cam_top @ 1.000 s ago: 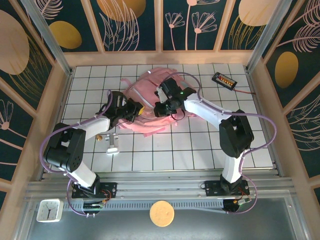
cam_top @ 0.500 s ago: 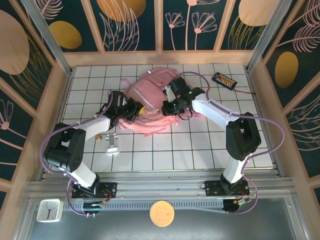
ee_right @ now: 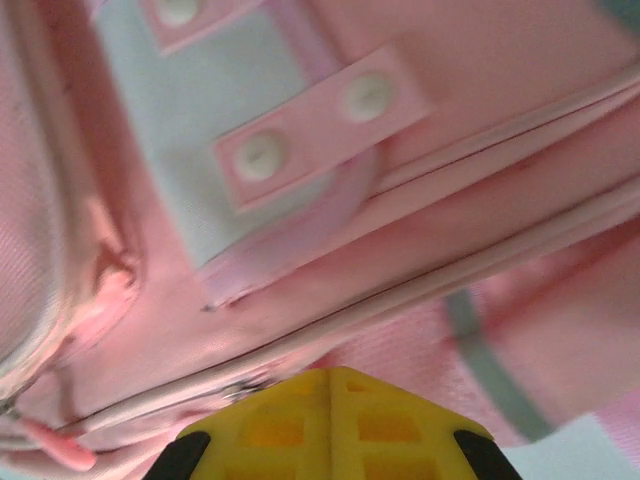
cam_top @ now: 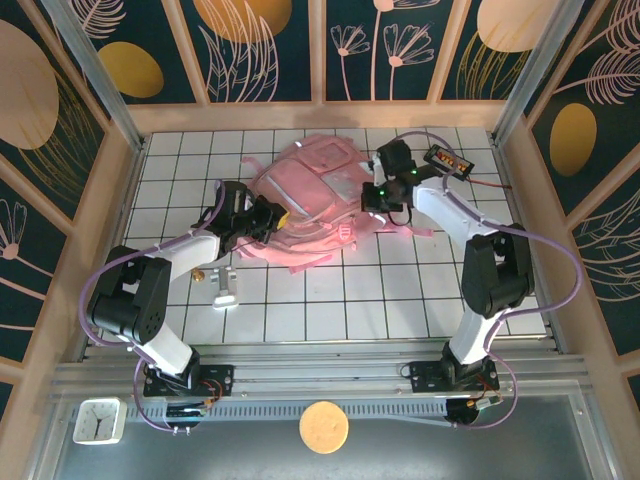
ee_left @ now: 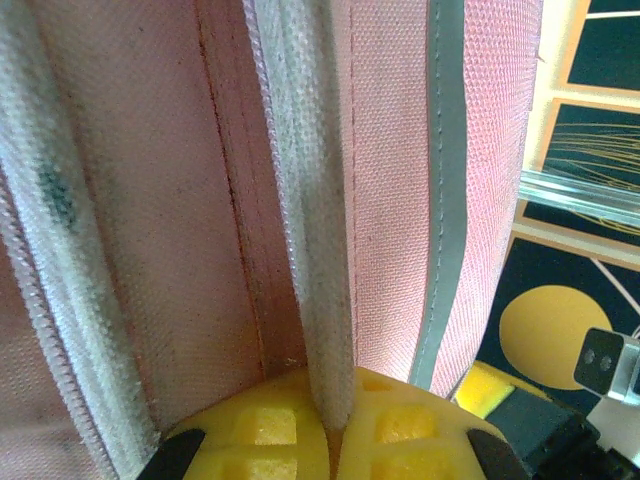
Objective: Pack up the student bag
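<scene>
pink fabric is taking up most of my view. the student bag (cam_top: 305, 190) is lying flat on the white tiled table (cam_top: 400, 290), front pockets facing up. loose pink straps (cam_top: 305, 262) are trailing off its near edge.

my left gripper (cam_top: 270, 216) is sitting at the bag's left edge. in the left wrist view the left pads (ee_left: 260, 430), yellow and waffled, are pressing together. a pale woven zipper tape (ee_left: 310, 250) is running straight down between them, so i am pinching the bag by that strip. pink weave is lying on both sides of the tape. a grey-blue trim line (ee_left: 445, 200) is running just right of it.

my right gripper (cam_top: 375, 200) is moving at the bag's right edge. in the right wrist view the right pads (ee_right: 270, 430) are closing flush against each other, with no gap showing. a pink piped seam (ee_right: 400, 290) is crossing just above them. i cannot tell whether any fabric is caught between the pads or is only passing beside them. above the seam a pink tab with two white snaps (ee_right: 300, 125) is lying tilted over a shiny pale panel (ee_right: 170, 130).

a small black box (cam_top: 445, 160) with a red wire is lying on the tiles beyond the bag's right edge, apart from it. a small metal piece (cam_top: 225, 292) is standing nearer than the bag's left corner, also apart.
</scene>
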Robot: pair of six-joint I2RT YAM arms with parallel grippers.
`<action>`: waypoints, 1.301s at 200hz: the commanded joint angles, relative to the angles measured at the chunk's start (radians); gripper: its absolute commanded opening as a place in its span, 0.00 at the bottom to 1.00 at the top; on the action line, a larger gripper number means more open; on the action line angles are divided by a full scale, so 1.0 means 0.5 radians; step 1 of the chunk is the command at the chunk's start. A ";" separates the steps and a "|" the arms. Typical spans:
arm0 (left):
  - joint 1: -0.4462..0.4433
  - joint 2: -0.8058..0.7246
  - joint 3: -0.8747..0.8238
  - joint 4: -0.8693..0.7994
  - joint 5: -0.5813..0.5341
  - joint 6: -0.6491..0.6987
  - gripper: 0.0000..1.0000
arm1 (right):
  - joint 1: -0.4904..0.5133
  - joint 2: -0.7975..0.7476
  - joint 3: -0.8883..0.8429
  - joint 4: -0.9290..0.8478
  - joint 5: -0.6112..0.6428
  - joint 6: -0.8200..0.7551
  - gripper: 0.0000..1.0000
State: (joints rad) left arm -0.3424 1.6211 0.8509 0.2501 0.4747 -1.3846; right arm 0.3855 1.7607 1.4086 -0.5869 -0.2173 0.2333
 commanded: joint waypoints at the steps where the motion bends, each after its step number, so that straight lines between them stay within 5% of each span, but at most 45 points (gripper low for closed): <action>1: 0.013 -0.067 -0.021 0.057 0.051 -0.018 0.00 | 0.004 0.046 0.081 -0.024 -0.025 -0.028 0.00; 26: 0.012 -0.042 -0.019 0.176 0.146 -0.034 0.03 | 0.001 0.011 0.091 -0.002 -0.092 0.009 0.05; 38: 0.012 -0.071 0.019 0.061 0.136 0.033 0.40 | 0.001 -0.041 0.100 -0.001 -0.113 0.040 0.25; 46: 0.012 -0.107 0.062 -0.080 0.115 0.115 0.76 | 0.001 -0.080 0.111 -0.006 -0.118 0.062 0.37; 48: 0.013 -0.119 0.076 -0.117 0.109 0.145 0.93 | 0.000 -0.089 0.116 -0.010 -0.118 0.065 0.40; 51: 0.013 -0.140 0.094 -0.183 0.097 0.182 0.98 | -0.002 -0.105 0.126 -0.017 -0.118 0.072 0.44; 96: 0.012 -0.777 0.052 -0.751 -0.177 0.437 0.99 | -0.081 -0.400 0.253 -0.089 -0.121 0.147 0.69; 138: 0.021 -1.273 0.088 -1.157 -0.920 0.956 0.99 | -0.327 -0.810 -0.046 0.334 -0.055 0.178 0.73; 168: 0.021 -1.324 -0.001 -1.047 -1.375 1.356 0.99 | -0.391 -1.286 -0.787 1.227 -0.004 -0.290 0.73; 188: 0.025 -1.304 -0.035 -0.950 -1.649 1.634 0.99 | -0.431 -1.511 -1.264 1.766 0.246 -0.524 0.76; 220: 0.057 -1.334 -0.268 -0.522 -1.953 2.021 0.99 | -0.748 -1.388 -1.566 1.907 0.258 -0.511 0.76; 260: 0.460 -1.133 -0.437 -0.202 -1.675 2.158 0.99 | -0.910 -0.939 -1.877 2.461 0.156 -0.433 0.76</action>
State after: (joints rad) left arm -0.2153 0.9970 0.6720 -0.0113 -0.3820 -0.4122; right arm -0.0429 1.1904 0.5476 0.3782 -0.1234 0.0204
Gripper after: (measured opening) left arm 0.988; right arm 0.761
